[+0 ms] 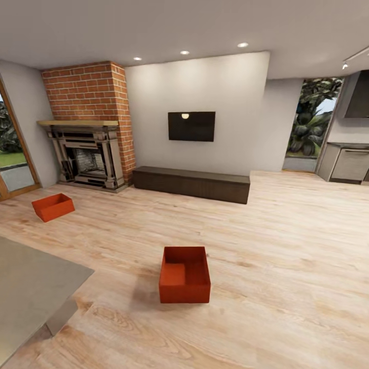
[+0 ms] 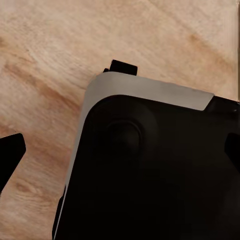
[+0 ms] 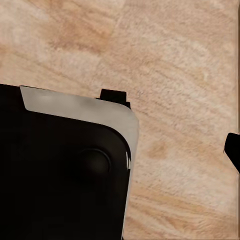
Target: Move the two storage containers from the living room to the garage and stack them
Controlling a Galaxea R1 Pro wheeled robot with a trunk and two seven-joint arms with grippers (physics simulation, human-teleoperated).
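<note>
- the head view looks across a living room with a light wood-plank floor [image 1: 287,241] running wall to wall.
- the nearer storage container [image 1: 184,274], a red-orange open-top box, sits on the planks near the middle of the view, its open top facing up and its inside bare.
- the farther storage container [image 1: 53,206], the same colour and shape, sits on the planks well apart from the first, toward the left, near the fireplace and turned at a slight angle.
- a brick fireplace [image 1: 87,154] with a dark surround and a pale mantel stands against the far wall at left.
- a long, low dark cabinet [image 1: 192,183] runs along the white wall beside the fireplace, with a black wall screen [image 1: 191,126] mounted above it.
- a grey low table [image 1: 31,292] cuts into the view's lower left corner, just beside the nearer box but not touching it.
- a glazed opening with green plants [image 1: 312,125] shows at far right, next to grey kitchen units [image 1: 348,163].
- the left wrist view shows a rounded black and grey part of the robot's body [image 2: 150,165] over the wood planks, with a dark finger tip [image 2: 10,155] at the picture's edge; i cannot tell whether the left gripper is spread or closed.
- the right wrist view shows a like black and grey body part [image 3: 65,170] over the planks, with a dark finger tip [image 3: 233,149] at the edge; the right gripper's state cannot be told either.
</note>
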